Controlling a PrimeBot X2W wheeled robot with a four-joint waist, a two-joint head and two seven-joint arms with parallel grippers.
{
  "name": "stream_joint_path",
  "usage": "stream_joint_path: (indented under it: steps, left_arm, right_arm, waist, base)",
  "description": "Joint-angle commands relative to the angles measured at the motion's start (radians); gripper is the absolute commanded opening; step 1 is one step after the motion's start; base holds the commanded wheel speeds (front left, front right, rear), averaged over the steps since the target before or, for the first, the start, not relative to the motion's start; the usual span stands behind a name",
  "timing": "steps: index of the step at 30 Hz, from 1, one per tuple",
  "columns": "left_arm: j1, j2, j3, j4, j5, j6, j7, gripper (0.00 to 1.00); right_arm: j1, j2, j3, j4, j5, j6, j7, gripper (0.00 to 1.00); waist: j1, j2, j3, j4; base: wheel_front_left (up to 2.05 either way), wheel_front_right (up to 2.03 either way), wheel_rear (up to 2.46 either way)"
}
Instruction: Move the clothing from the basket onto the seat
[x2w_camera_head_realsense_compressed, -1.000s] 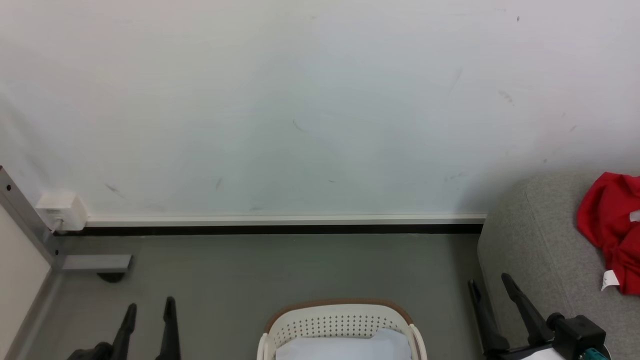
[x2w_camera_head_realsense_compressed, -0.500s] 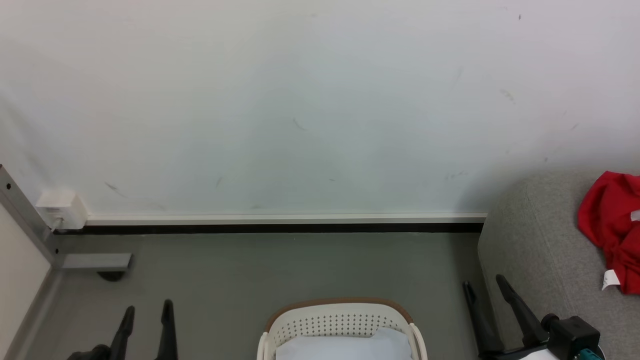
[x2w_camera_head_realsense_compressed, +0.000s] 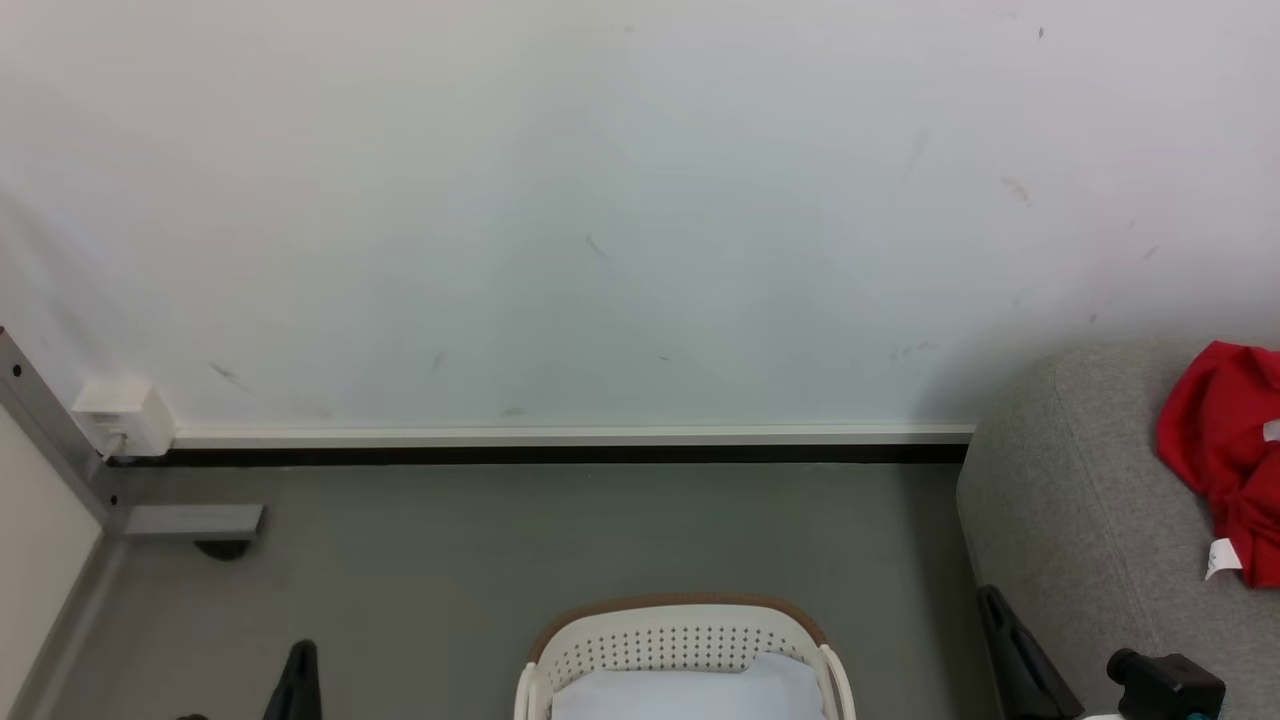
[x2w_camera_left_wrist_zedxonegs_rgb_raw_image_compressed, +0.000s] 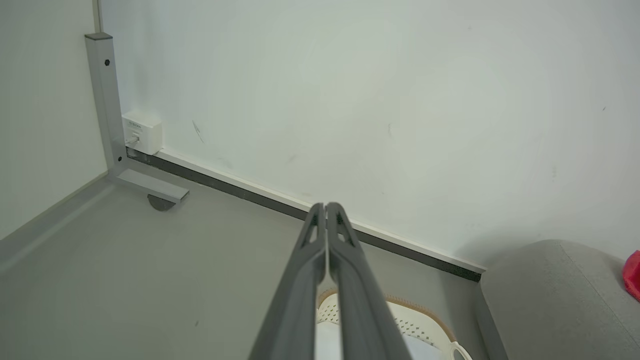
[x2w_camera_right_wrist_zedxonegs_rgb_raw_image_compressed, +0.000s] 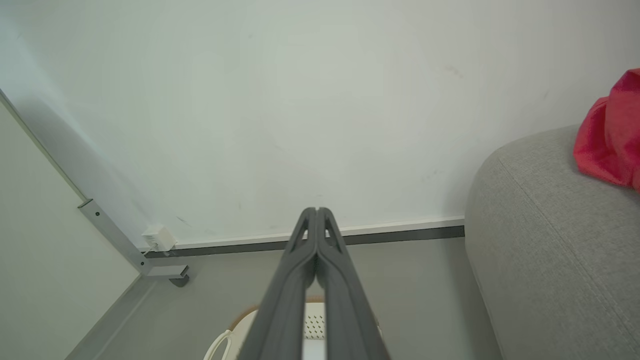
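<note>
Bright red soft fabric clothing (x2w_camera_head_realsense_compressed: 1212, 440) lies bunched on the big grey woven upholstered seat (x2w_camera_head_realsense_compressed: 1060, 500), far right in the head view, with a white tag at its lower edge. The small oval cream plastic basket with perforated wall and brown rim (x2w_camera_head_realsense_compressed: 680, 622) is on the grey floor (x2w_camera_head_realsense_compressed: 560, 540) at bottom centre, near the seat. The part in frame holds a plain pale white cloth pad (x2w_camera_head_realsense_compressed: 690, 692). The basket front is cut off, so I can't tell if more red is in there.

Left pincer (x2w_camera_left_wrist_zedxonegs_rgb_raw_image_compressed: 325, 206): fingers pressed together, nothing between them, above the floor to the left of the basket. Right pincer (x2w_camera_right_wrist_zedxonegs_rgb_raw_image_compressed: 316, 210): also pressed together and empty, between basket and seat.

Handling, judged: the garment is light and limp, not fragile, and will sag and drape when lifted. Best hold is a raised fold or bunched ridge, since a flat layer gives thin fingertips little to bite. Both pincers would need to spread first. A trailing hem may snag on the basket rim.
</note>
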Motion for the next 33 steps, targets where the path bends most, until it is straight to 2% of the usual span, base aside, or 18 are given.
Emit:
stream_joint_path:
  steps: [1, 15, 33]
  left_arm:
    - [-0.028, 0.006, 0.006, -0.015, -0.049, -0.004, 0.007, 0.00]
    - [-0.048, 0.005, 0.004, -0.028, -0.283, -0.012, 0.064, 0.00]
    - [-0.075, 0.003, 0.009, -0.035, -0.531, -0.020, 0.131, 0.00]
  right_arm:
    - [-0.020, 0.001, -0.016, -0.021, 0.040, 0.000, 0.008, 0.00]
    - [-0.025, 0.010, -0.079, -0.037, 0.242, 0.000, 0.068, 0.00]
    - [-0.031, 0.021, -0.147, -0.055, 0.458, -0.001, 0.134, 0.00]
  waist:
    - [0.0000, -0.0001, 0.001, 0.001]
    - [0.0000, -0.0001, 0.009, 0.004]
    - [0.0000, -0.0001, 0.018, 0.009]
  base:
    - [0.00, 0.00, 0.00]
    - [0.00, 0.00, 0.00]
    - [0.00, 0.00, 0.00]
